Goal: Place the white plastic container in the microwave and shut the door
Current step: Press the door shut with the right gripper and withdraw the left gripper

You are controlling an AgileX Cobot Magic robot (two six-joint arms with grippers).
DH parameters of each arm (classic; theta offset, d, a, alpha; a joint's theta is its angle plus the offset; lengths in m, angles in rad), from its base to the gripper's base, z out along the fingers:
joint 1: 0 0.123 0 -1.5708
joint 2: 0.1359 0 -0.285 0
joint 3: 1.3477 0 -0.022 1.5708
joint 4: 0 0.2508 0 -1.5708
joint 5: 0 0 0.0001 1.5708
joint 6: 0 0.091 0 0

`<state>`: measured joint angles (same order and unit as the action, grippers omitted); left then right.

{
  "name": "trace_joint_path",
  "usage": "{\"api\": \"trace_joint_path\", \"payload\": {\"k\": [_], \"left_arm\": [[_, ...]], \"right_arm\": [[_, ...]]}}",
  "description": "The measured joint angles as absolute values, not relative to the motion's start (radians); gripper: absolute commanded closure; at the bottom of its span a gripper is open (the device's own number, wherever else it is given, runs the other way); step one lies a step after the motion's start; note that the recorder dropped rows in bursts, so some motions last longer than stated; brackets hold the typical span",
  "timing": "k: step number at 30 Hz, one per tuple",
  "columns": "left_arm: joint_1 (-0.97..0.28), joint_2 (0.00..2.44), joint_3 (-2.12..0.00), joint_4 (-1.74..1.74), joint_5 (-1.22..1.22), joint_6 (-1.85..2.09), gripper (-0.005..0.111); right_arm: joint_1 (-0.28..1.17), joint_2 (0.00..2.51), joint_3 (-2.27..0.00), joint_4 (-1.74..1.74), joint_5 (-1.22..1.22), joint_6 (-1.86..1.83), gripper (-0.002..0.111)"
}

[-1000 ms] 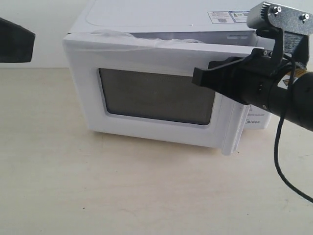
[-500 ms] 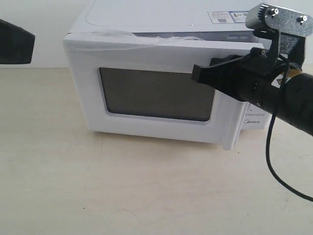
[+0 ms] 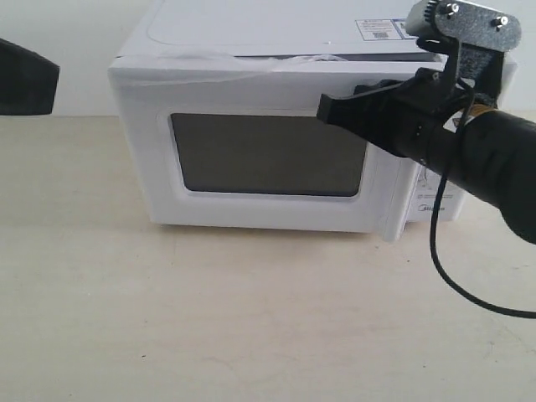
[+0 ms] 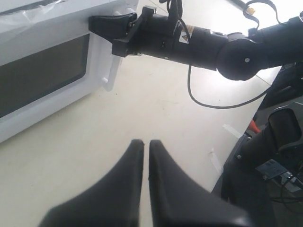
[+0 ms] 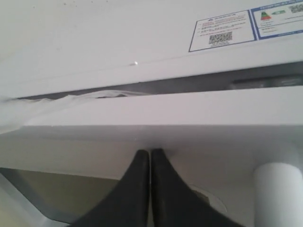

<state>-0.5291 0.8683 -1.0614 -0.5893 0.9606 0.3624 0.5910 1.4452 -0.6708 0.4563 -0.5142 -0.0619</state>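
Note:
The white microwave stands at the back of the table, and its door, with a dark window, is almost against the body. A thin dark gap with crinkled film remains along the door's top edge. My right gripper is shut and empty, its tips pressed on the door's outer face near the handle. My left gripper is shut on nothing and hovers over the table left of the microwave. The white plastic container is out of view.
A black cable hangs from the right arm down toward the pale wooden table. Sticker labels lie on the microwave's top. Dark robot hardware stands beyond the table edge in the left wrist view.
The right gripper has pushed the door inward; its handle side swung toward the microwave body and the gap narrowed to a slit. The left gripper has stayed put.

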Motion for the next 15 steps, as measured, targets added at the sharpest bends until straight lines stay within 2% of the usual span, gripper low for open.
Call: {"api": "trace_joint_path", "payload": {"k": [15], "left_arm": [[-0.529, 0.868, -1.061, -0.588, 0.971, 0.361, 0.102]], "right_arm": [[0.597, 1.511, -0.740, 0.469, -0.465, -0.090, 0.108]]}}
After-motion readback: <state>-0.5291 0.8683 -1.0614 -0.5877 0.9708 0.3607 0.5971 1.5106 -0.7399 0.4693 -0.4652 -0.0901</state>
